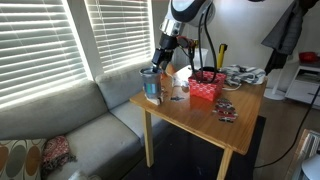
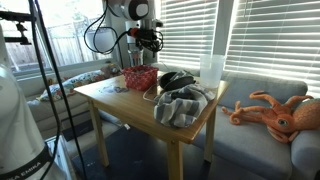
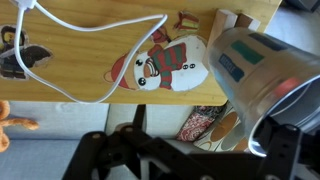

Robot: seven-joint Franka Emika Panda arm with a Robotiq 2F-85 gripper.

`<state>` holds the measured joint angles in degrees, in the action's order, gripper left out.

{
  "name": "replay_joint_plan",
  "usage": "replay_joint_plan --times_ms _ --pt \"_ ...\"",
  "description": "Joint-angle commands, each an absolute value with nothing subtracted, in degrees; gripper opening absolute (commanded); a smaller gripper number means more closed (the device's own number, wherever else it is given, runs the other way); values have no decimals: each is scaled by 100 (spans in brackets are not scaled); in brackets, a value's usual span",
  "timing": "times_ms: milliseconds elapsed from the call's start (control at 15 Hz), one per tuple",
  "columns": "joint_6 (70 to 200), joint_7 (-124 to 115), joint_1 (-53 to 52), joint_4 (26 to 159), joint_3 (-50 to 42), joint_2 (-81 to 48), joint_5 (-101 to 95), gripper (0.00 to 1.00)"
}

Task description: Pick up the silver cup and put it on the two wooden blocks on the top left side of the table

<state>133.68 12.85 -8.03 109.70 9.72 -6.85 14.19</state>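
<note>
The silver cup (image 1: 151,86) stands upright near a corner of the table (image 1: 195,118), with its base on the wood. My gripper (image 1: 158,63) hangs directly over its rim. In the wrist view the silver cup (image 3: 262,72) fills the right side, and its rim lies against one dark finger of my gripper (image 3: 200,150). The other finger is well away from the cup wall, so the jaws look open. A tan block-like shape (image 3: 230,20), probably the wooden blocks, shows just past the cup and is partly hidden by it.
A red basket (image 1: 205,87) (image 2: 140,78) stands mid-table. A snowman figure (image 3: 160,65) and a white cable (image 3: 90,50) lie beside the cup. A white cup-shaped container (image 2: 211,68), a grey cloth (image 2: 180,105) and an orange octopus toy (image 2: 275,110) on the couch also show.
</note>
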Motion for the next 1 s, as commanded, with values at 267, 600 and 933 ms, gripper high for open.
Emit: replay_joint_plan --times_ms 267,600,933 --pt "13036 1111 -831 10765 988 -676 1309 100" --pt "12868 1111 -839 10664 986 -701 1316 100" --pt "12743 924 -840 10654 944 -708 1166 100"
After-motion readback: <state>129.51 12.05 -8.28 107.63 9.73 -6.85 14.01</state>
